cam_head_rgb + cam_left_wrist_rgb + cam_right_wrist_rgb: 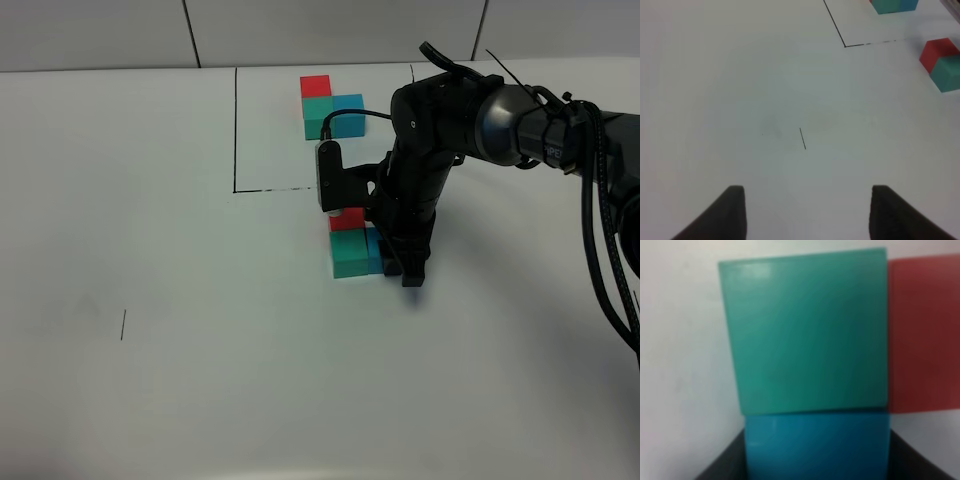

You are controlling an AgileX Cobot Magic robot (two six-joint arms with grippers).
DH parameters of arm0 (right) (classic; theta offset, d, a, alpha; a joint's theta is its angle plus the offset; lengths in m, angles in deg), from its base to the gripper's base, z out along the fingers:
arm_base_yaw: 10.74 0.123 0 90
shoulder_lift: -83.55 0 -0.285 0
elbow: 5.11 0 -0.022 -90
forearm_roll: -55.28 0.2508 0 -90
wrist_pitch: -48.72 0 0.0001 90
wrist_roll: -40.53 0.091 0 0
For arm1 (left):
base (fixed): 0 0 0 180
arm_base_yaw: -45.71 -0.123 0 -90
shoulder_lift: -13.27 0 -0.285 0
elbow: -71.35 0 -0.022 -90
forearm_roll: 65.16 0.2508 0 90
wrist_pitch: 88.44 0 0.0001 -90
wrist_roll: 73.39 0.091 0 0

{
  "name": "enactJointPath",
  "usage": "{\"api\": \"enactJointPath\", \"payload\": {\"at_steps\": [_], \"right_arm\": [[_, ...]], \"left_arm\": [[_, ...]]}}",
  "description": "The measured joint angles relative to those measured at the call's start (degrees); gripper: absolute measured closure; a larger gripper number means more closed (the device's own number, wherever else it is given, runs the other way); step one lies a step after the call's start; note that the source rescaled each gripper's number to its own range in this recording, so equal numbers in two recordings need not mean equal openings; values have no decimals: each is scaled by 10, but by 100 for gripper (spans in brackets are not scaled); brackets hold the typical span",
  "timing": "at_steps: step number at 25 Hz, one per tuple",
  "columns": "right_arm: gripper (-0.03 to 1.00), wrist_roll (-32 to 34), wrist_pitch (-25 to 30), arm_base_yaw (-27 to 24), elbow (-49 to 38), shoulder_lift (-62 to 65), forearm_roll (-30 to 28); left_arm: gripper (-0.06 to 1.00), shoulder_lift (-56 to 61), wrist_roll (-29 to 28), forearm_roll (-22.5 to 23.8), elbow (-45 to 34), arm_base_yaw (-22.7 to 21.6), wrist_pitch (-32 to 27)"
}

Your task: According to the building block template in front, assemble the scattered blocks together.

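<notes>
I've got the right gripper (pixel 403 262) down at the surface (pixel 200 380), just in front of the black outline (pixel 235 140). My right wrist view is mostly filled by the teal-green cube, with the blue cube (pixel 817 445) showing low in the frame between the two dark fingers (pixel 722 467).

The scattered blocks are bunched together now. In my high view the teal-green cube (pixel 349 253) sits left of the blue cube (pixel 373 250), touching it, with the red cube (pixel 347 217) touching its far side. The arm hides most of the blue one and part of the red. Wrist view agrees: teal-green (pixel 807 332) flush against blue, red (pixel 925 335) against the teal-green face. That gives the same L as the reference.

The building block template (pixel 325 105) is farther back inside the outline: red at the rear, teal-green in front of it, blue to the right of the teal-green, all touching. It's well apart from the loose trio.

My left gripper (pixel 805 215) hangs over bare surface, away from the blocks. Its fingers stand apart with nothing between them. Its camera catches a short black tick mark (pixel 802 138), a corner of the outline, and the red and teal-green cubes at the frame edge.
</notes>
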Motion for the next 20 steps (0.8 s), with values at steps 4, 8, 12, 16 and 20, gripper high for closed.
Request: {"api": "enactJointPath", "payload": {"at_steps": [4, 8, 12, 16, 20], "right_arm": [[54, 0, -5, 0, 0, -5, 0], [19, 1, -6, -5, 0, -3, 0], [11, 13, -3, -12, 0, 21, -6], [10, 62, -1, -44, 0, 55, -9], [10, 156, -18, -116, 0, 70, 10]], "left_arm": [[73, 0, 0, 0, 0, 0, 0], [73, 0, 0, 0, 0, 0, 0], [73, 0, 0, 0, 0, 0, 0], [73, 0, 0, 0, 0, 0, 0], [73, 0, 0, 0, 0, 0, 0]]}}
